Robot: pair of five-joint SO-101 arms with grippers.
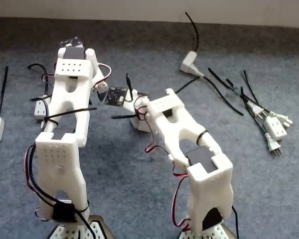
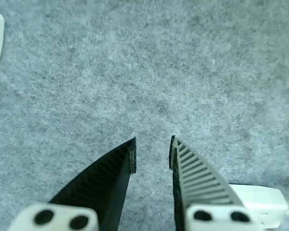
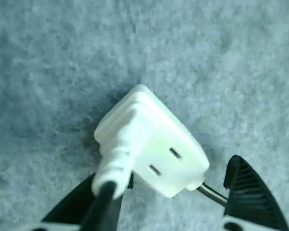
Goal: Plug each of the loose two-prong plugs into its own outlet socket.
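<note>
Right end effector [image 3: 166, 175] gapes around outlet socket [image 3: 149, 137].

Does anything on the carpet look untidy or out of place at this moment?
Yes. At the right of the high view, several black cords lie crossed over one another, with two-prong plugs and a socket bunched together in them. Nothing looks damaged.

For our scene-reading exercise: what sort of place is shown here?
Likely a robotics lab bench: two white robot arms mounted side by side on grey carpet, with loose plugs and a socket laid out.
</note>
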